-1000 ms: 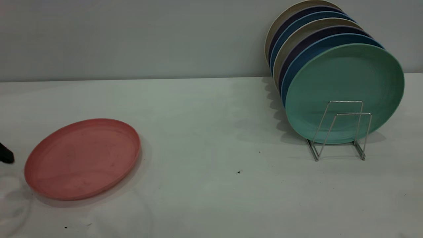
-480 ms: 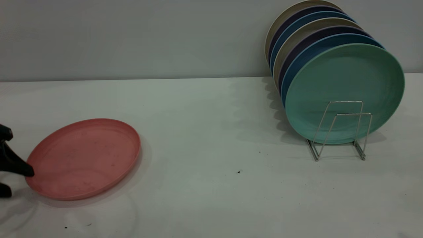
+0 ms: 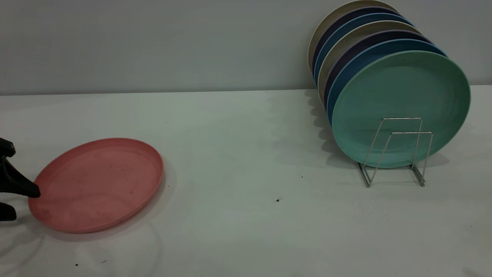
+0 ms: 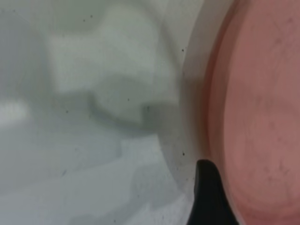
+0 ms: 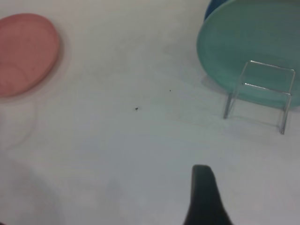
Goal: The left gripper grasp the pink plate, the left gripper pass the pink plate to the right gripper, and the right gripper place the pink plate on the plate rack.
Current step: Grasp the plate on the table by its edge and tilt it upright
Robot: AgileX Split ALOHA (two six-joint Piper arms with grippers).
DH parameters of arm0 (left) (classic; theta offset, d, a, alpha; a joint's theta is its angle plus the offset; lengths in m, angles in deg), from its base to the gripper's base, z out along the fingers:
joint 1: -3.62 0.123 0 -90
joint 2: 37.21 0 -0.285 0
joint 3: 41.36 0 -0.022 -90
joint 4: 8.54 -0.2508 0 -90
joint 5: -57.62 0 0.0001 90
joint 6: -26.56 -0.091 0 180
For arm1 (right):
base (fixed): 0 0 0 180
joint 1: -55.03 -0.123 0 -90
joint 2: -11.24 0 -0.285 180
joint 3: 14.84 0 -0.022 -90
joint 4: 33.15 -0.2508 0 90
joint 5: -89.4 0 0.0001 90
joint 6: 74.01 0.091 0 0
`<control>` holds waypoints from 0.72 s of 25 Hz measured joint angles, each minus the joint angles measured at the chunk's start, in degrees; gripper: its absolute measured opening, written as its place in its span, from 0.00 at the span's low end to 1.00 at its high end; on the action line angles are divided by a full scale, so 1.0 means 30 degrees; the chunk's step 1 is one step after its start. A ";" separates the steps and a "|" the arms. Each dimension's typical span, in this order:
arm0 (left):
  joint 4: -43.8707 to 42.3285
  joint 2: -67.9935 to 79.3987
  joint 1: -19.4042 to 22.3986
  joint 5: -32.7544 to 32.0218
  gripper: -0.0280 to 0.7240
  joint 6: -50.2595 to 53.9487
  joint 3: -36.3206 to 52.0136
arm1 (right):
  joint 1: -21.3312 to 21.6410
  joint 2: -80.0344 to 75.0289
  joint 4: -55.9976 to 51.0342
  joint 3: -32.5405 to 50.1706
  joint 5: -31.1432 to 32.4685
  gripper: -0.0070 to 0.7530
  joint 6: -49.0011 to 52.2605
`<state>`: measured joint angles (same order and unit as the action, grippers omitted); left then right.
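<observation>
At the table's left edge, nearest: my left gripper point(image 3: 17, 202), low over the white table point(image 3: 238, 161), pointing toward the pink plate's rim.
Left jaws: spread apart, one finger above the rim's edge, the other lower beside it; nothing is clasped between them.
Left fingertip: in my left wrist view one black fingertip point(image 4: 209, 197) lies right against the plate's outer rim, over the table.
Pink plate: the pink plate point(image 3: 98, 184) lies flat on the table at the left, well apart from the rack.
Right gripper: my right gripper point(image 5: 204, 197) hangs above bare table, looking toward both plate and rack; only one dark finger shows, so I cannot tell how those jaws stand.
Plate rack: the plate rack point(image 3: 396, 152) stands far right, its two front wire loops free.
Racked plates: the green plate point(image 3: 399, 100) leans frontmost, with blue, purple and beige plates point(image 3: 346, 34) stacked behind it toward the wall.
</observation>
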<state>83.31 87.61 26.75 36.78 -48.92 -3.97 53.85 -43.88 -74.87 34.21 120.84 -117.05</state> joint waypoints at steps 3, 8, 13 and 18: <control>0.0042 0.0000 0.0000 -0.0190 0.70 0.0000 -0.0023 | 0.0000 0.0000 0.0000 0.0000 0.0000 0.70 0.0000; 0.0079 0.0000 0.0000 -0.0228 0.70 0.0000 -0.0023 | 0.0000 0.0000 0.0000 0.0000 -0.0060 0.70 0.0000; 0.0218 0.0104 0.0000 -0.0248 0.70 0.0000 -0.0044 | 0.0000 0.0000 0.0000 0.0000 -0.0141 0.70 0.0000; 0.0546 0.1445 0.0000 -0.1142 0.70 0.0000 -0.0618 | 0.0000 0.0000 0.0000 0.0000 -0.0141 0.70 0.0000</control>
<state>84.95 91.95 26.75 33.35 -48.92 -5.83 53.85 -43.88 -74.87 34.21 120.42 -117.05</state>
